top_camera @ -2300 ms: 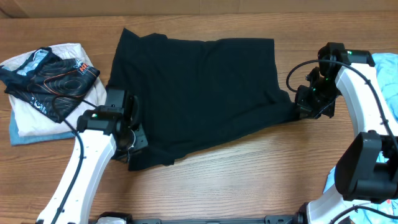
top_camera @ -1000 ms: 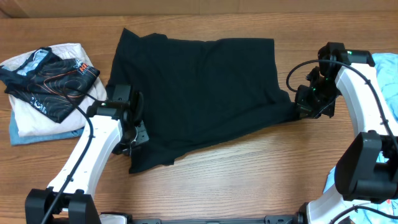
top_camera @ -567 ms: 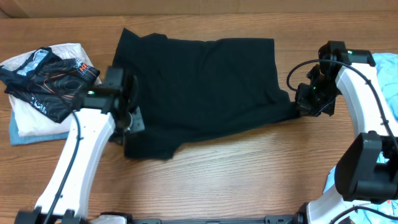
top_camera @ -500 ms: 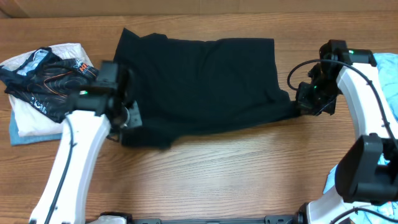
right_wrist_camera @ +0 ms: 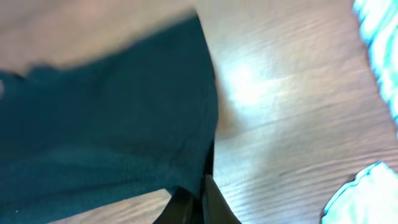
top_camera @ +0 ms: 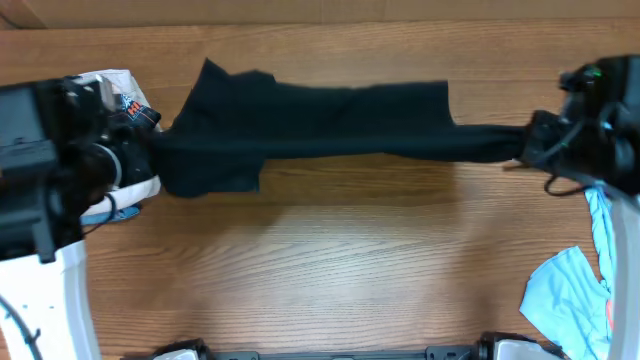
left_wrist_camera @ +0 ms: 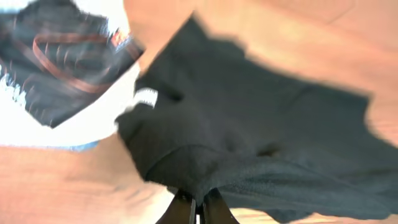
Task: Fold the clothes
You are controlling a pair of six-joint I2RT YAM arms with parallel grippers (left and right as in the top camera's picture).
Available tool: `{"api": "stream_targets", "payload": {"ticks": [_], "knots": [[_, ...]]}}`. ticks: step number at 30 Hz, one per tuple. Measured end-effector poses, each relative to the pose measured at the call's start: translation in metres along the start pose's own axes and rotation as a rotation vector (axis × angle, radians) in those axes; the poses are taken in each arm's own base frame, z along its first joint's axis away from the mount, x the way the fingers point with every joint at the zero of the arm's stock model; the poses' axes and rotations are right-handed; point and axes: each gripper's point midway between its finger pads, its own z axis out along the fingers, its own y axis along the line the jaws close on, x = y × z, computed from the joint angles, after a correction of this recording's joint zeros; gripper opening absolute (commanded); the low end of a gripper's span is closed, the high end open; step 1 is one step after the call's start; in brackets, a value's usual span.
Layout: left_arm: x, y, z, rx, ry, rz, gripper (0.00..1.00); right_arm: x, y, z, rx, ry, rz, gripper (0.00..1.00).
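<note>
My left gripper point(left_wrist_camera: 198, 206) is pinched tight on a bunched fold of the black T-shirt point(top_camera: 330, 125) at its left end. My right gripper point(right_wrist_camera: 200, 198) is clamped just as narrowly on a corner at the right end. Between the two grips the shirt runs as a long stretched band, left to right, across the far half of the table point(top_camera: 330, 270). Both ends look raised off the wood; I can't tell whether the middle touches.

The cloth is soft, light and limp. It sags and gathers wherever it isn't pulled, so I judge it will hold no shape by itself and needs tension to lie flat. It looks neither slippery nor delicate. For a clean fold I'd want a single layer at a corner or hem edge, not a wad like the one on the left.

Just left of the shirt, a black garment with orange lines point(left_wrist_camera: 62, 56) lies on a white piece point(left_wrist_camera: 93, 121). A light blue garment point(top_camera: 565, 300) sits at the near right.
</note>
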Motion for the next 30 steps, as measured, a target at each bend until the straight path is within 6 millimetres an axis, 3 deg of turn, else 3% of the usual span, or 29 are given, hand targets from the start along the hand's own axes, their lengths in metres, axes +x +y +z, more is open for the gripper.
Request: {"api": "stream_targets", "payload": {"ticks": [4,11,14,16,18,22,25,30], "knots": [[-0.019,-0.017,-0.036,0.074,-0.113,0.046,0.04,-0.012,0.005,-0.057,-0.017,-0.185,-0.020,0.04],[-0.032,-0.040,-0.124,0.115,-0.379,0.121,0.04,-0.019,0.011,-0.154,-0.042,-0.480,-0.041,0.04],[-0.031,-0.043,-0.155,0.107,-0.481,0.136,0.04,-0.023,0.013,-0.174,-0.051,-0.552,-0.045,0.04],[-0.031,-0.045,-0.169,0.109,-0.527,0.139,0.04,-0.027,0.014,-0.176,-0.052,-0.565,-0.046,0.04],[-0.032,-0.046,-0.171,0.113,-0.538,0.134,0.04,-0.032,0.014,-0.167,-0.044,-0.543,-0.043,0.04],[-0.045,-0.045,-0.144,0.128,-0.465,0.115,0.04,-0.051,0.013,-0.126,-0.014,-0.436,-0.034,0.04],[-0.061,-0.046,-0.101,0.157,-0.361,0.096,0.04,-0.067,0.010,-0.078,0.015,-0.320,-0.024,0.04],[-0.101,-0.048,0.003,0.206,-0.207,0.083,0.04,-0.096,0.007,0.016,0.049,-0.159,-0.013,0.04]]}}
